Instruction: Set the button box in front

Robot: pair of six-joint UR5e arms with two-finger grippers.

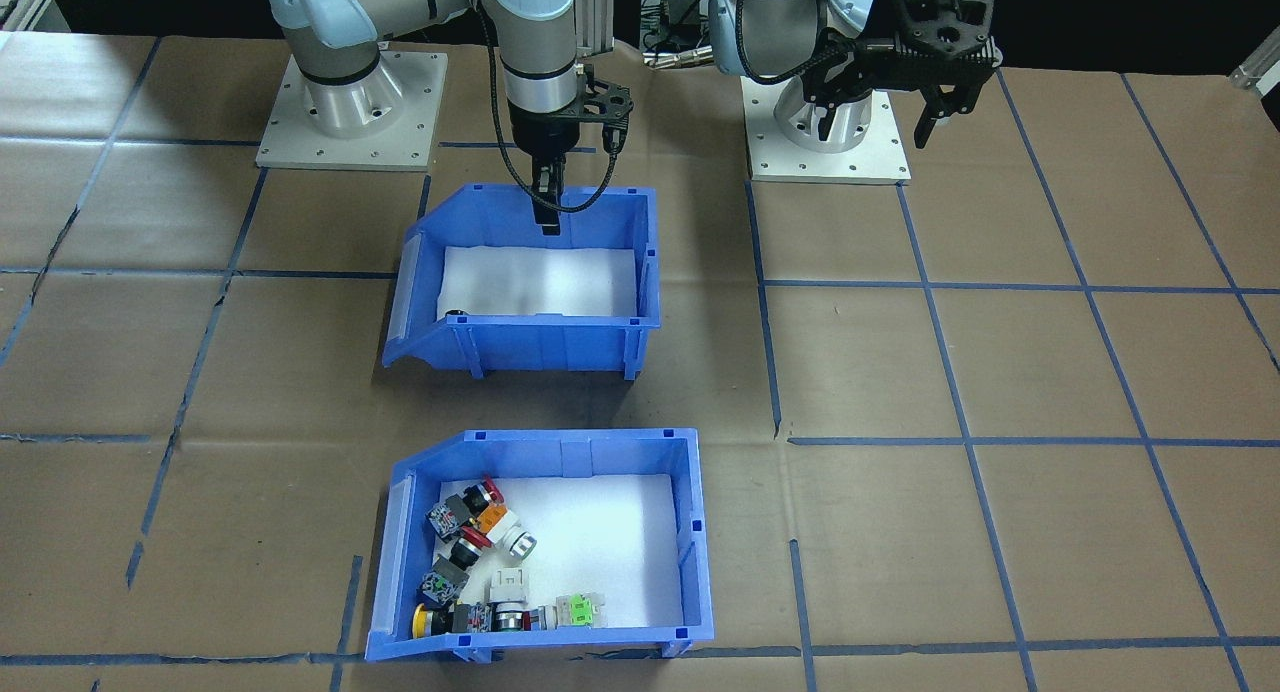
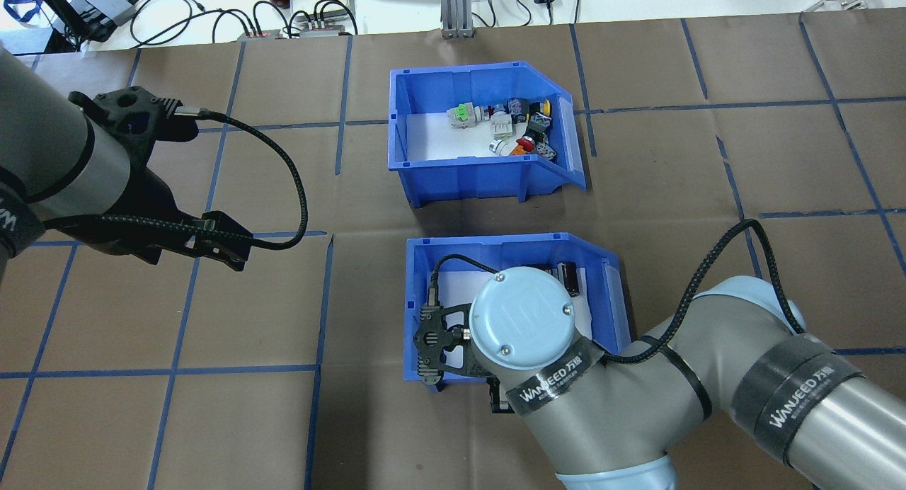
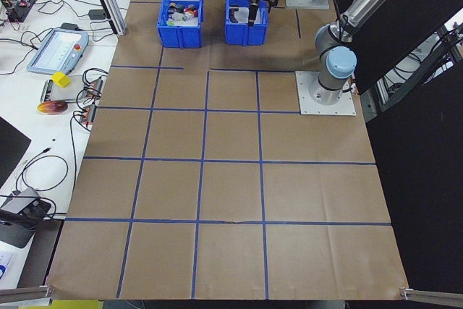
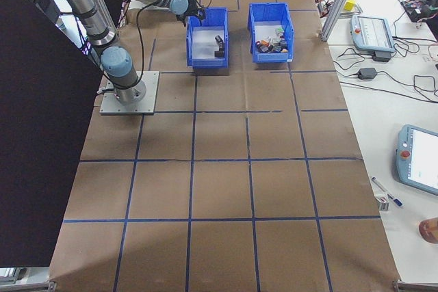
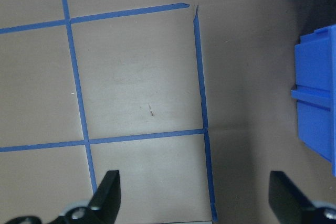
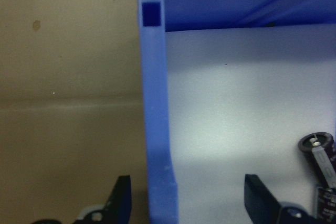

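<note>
Button box point(image 1: 545, 542) sits on the bench point(image 1: 1000, 372) on the far side from the robot's bases, its sloped open front turned toward the robot's right; push-button switches point(image 1: 480, 562) in red, yellow, orange and green are bunched against that low front end on the white foam liner point(image 1: 610, 547). Between it and the robot stands the second blue bin point(image 1: 530, 277), nearly bare, with black cylindrical parts point(image 2: 570, 277) by its sloped end. Right hand point(image 6: 186, 200) is spread open and straddles the back wall of that second bin, one finger outside over the brown paper, one inside over the foam; it grips nothing yet. Judgement: the wall is a thin rigid edge, an easy pinch point for dragging or lifting a bin, so this looks like a grasp set-up on the wrong-looking bin, perhaps to clear it out of the way. Left hand point(image 5: 197, 198) hangs open and empty above bare paper and blue tape lines point(image 5: 202, 103), well apart from both bins, only a blue corner showing at its wrist view's edge; likely parked out of the way. Readable writing: "WANJEED" on the black bands around the right arm point(image 2: 708, 405) in the overhead view. No labels legible on either bin.
</note>
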